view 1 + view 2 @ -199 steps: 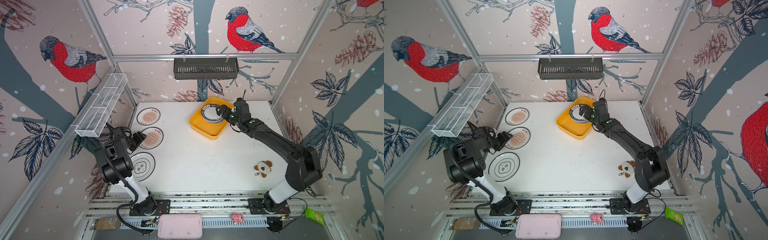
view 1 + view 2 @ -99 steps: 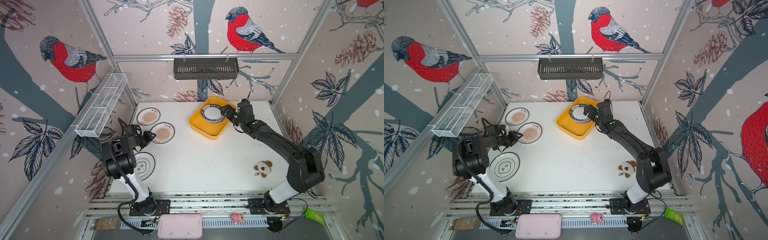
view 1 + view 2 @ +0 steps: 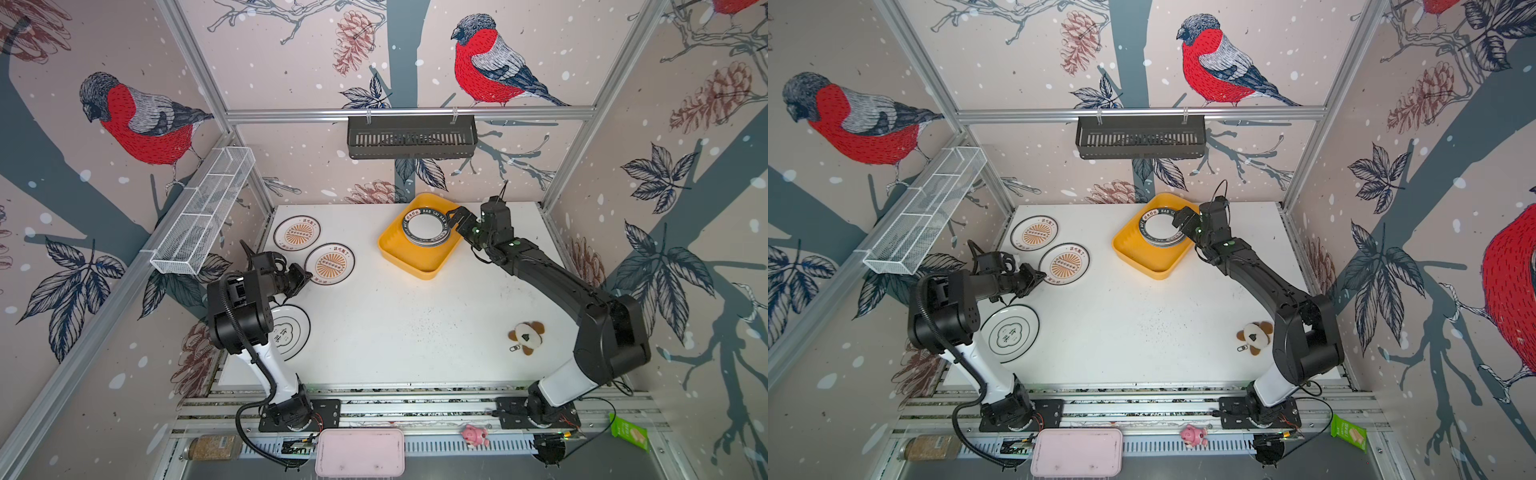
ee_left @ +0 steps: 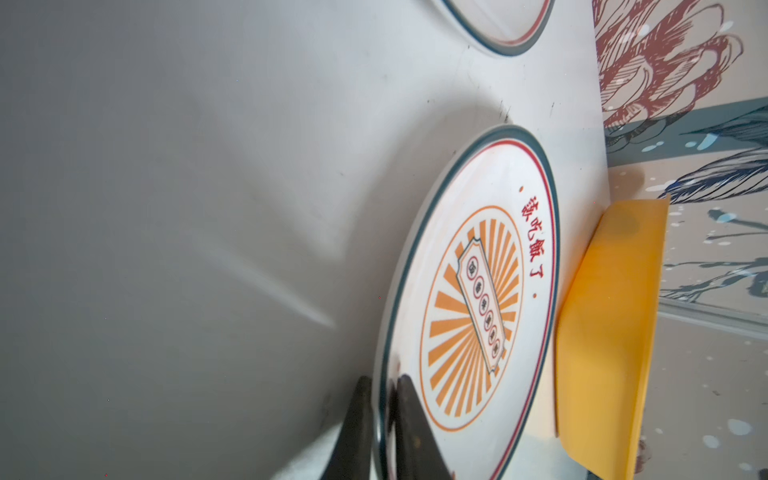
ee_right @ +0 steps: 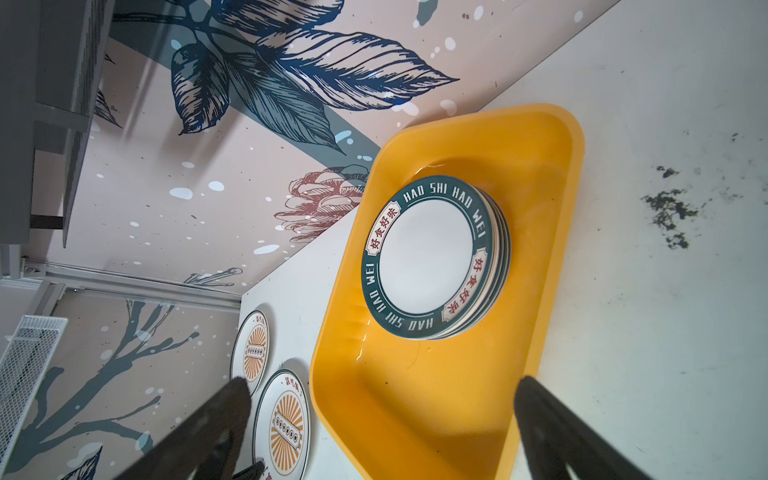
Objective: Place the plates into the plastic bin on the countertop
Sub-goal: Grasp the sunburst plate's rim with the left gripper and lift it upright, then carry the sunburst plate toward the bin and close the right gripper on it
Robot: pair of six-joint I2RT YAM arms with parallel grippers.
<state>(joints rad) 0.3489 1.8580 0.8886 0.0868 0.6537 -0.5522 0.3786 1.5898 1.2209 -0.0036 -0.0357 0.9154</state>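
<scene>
Seeing my L gripper pinched tight on the rim of 1 sunburst plate on the countertop, apart from the yellow bin, w/ R gripper spread wide, holding nothing, just beside the green-rimmed plate stack at that bin's far end.

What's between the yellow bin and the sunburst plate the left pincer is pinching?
Nothing: both top views show only bare white countertop between that plate and the bin.
</scene>
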